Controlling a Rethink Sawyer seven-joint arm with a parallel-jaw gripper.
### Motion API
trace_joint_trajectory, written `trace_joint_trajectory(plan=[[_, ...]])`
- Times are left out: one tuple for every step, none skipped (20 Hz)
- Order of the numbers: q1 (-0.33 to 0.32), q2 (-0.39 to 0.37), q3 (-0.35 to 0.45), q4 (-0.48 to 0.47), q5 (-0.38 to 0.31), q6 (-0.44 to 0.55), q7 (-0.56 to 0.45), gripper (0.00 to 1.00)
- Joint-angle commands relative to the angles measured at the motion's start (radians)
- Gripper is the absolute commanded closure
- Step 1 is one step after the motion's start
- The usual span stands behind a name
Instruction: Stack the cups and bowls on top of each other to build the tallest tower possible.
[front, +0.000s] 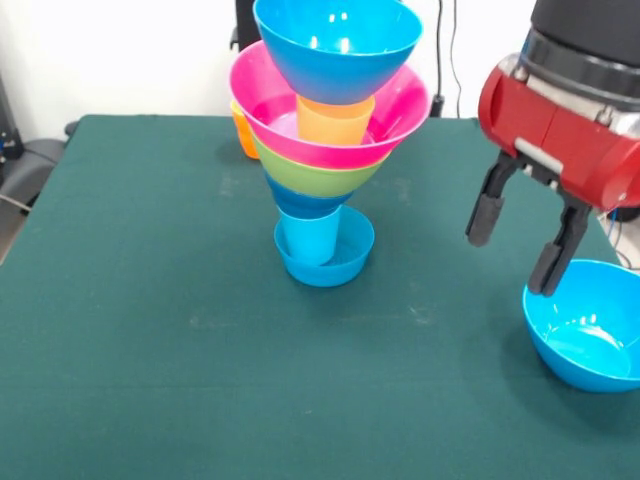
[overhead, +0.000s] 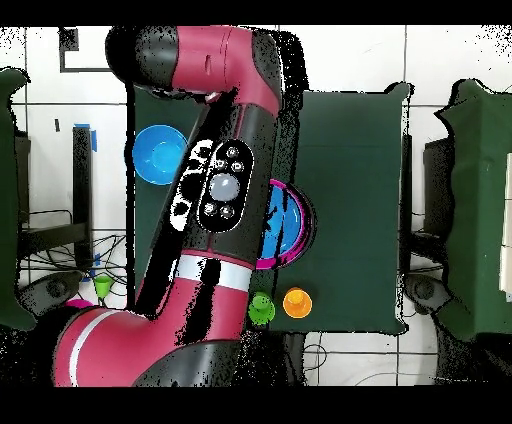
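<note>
The tower (front: 325, 150) stands mid-table. From the bottom it is a small blue bowl (front: 345, 262), a light blue cup (front: 310, 238), a blue bowl, a lime green bowl (front: 315, 177), the pink bowl (front: 395, 110), a yellow-orange cup (front: 335, 120) and a large blue bowl (front: 338, 45) on top. My gripper (front: 512, 260) is open and empty to its right, well above the height of another large blue bowl (front: 585, 335). In the overhead view the arm hides the gripper and part of the tower (overhead: 292, 225); that loose blue bowl (overhead: 158, 155) shows there.
An orange cup (front: 243, 135) stands behind the tower, also seen in the overhead view (overhead: 297, 302) next to a green cup (overhead: 262, 308) near the table edge. The loose blue bowl sits close to the table's right edge in the front view.
</note>
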Motion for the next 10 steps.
trace_joint_trajectory(plan=[[0.007, 0.085, 0.111, 0.022, -0.044, 0.066, -0.054, 0.0], [0.01, 0.09, 0.1, 0.016, -0.046, 0.081, -0.044, 0.0], [0.011, 0.098, 0.091, 0.005, -0.046, 0.099, -0.033, 0.0], [0.014, 0.102, 0.082, 0.001, -0.047, 0.109, -0.022, 0.0], [0.014, 0.096, 0.082, 0.012, -0.046, 0.107, -0.019, 0.0], [0.015, 0.094, 0.083, 0.018, -0.043, 0.108, -0.016, 0.0], [0.014, 0.086, 0.084, 0.029, -0.043, 0.107, -0.019, 0.0], [0.014, 0.083, 0.087, 0.035, -0.04, 0.102, -0.019, 0.0], [0.01, 0.075, 0.092, 0.037, -0.034, 0.107, -0.021, 0.0], [0.01, 0.069, 0.095, 0.041, -0.03, 0.118, -0.025, 0.0]])
